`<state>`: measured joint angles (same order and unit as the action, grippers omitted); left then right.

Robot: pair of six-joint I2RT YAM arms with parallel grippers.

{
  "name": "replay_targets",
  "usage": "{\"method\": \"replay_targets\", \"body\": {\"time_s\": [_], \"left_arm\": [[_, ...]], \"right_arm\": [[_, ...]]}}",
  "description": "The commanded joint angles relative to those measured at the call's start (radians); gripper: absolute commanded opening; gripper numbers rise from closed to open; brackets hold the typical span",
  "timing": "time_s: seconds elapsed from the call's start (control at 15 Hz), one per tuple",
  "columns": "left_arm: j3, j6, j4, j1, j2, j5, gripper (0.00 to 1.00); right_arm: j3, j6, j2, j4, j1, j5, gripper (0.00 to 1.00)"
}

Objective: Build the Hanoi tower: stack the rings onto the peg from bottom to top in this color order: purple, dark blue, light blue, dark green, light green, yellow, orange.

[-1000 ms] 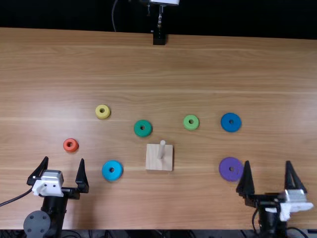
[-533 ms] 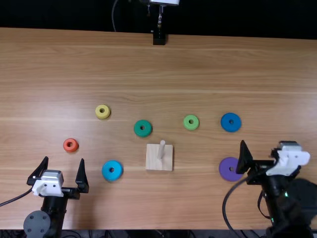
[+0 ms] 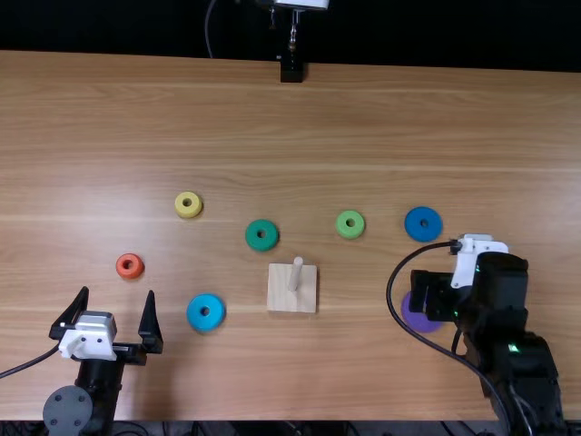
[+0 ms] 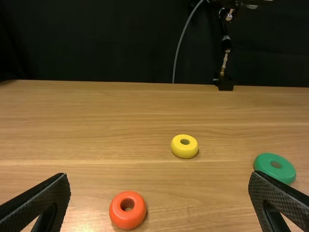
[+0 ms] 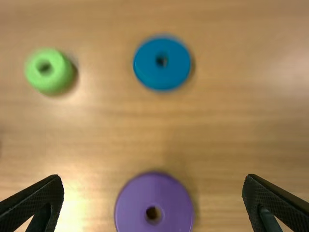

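Wooden peg (image 3: 296, 274), just one, seven rings (image 3: 253, 239) around it, left claw (image 3: 118, 292) open, right claw (image 3: 432, 294) open

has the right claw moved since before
Yes: in the top view, the right claw has moved left, nearer the wooden base, partly over the purple ring.

Both arms matte black, white wrist brackets (image 3: 88, 339). Left arm (image 3: 107, 386) has a round grey cap (image 3: 68, 411) with small screws; right arm (image 3: 497, 313) has green lights (image 3: 514, 348), looping black cable (image 3: 391, 282).
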<state>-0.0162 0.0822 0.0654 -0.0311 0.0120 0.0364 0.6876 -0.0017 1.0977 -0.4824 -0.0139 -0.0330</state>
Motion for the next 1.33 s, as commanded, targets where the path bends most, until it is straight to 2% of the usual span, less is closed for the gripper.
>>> {"method": "replay_targets", "body": {"time_s": [0.0, 0.27, 0.6, 1.27], "left_arm": [[0.016, -0.005, 0.017, 0.007, -0.012, 0.008, 1.0], [0.016, -0.003, 0.017, 0.007, -0.012, 0.008, 1.0], [0.016, -0.003, 0.017, 0.007, -0.012, 0.008, 1.0], [0.016, -0.005, 0.017, 0.007, -0.012, 0.008, 1.0]], "right_arm": [[0.009, 0.0, 0.048, -0.001, -0.003, 0.002, 1.0], [-0.016, 0.007, 0.191, -0.001, 0.002, -0.002, 1.0], [-0.01, 0.005, 0.281, 0.001, -0.003, -0.006, 1.0], [-0.016, 0.007, 0.329, 0.01, -0.003, -0.007, 1.0]]}}
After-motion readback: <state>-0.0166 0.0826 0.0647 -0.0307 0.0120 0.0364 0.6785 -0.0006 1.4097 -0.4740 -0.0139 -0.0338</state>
